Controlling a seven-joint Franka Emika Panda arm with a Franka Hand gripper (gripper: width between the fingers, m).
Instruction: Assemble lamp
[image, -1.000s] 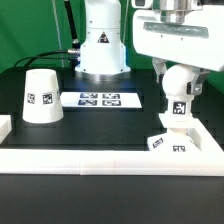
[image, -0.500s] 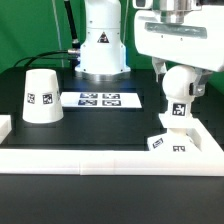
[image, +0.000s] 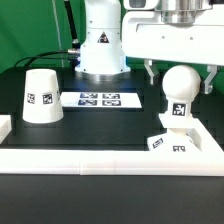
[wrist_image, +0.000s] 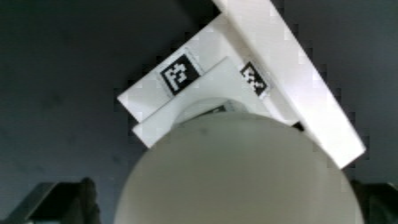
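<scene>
Along the near edge: long white rail (image: 100, 158), crosswise at 6 o'clock of the exterior view, no lamp part.
Base: small square stepped matte white base (image: 170, 142) with black-and-white tags, at 4 o'clock, just behind the rail; tagged corner also visible in the wrist view (wrist_image: 210, 72).
Bulb: matte white ball-shaped bulb (image: 179, 90), upright on the base at 3 o'clock, tagged neck downward; large and close in the wrist view (wrist_image: 231, 170).
Gripper: two-finger gripper (image: 178, 80), jaws spread wide, one each side of the bulb and apart from it, holding nothing.
Marker board: thin flat white marker board (image: 100, 99), flat on the table near centre, toward 11 o'clock.
Shade: matte white truncated-cone shade (image: 40, 95), narrow end up at 9 o'clock, well apart from base and bulb.
Done: bulb on base, by the look of it; fully seated or not, cannot tell.
Left: shade to be fetched and lowered over the bulb.
Arm pose: wrist straight above the bulb, pointing down; white pedestal (image: 103, 48) at 12 o'clock, farthest back.
</scene>
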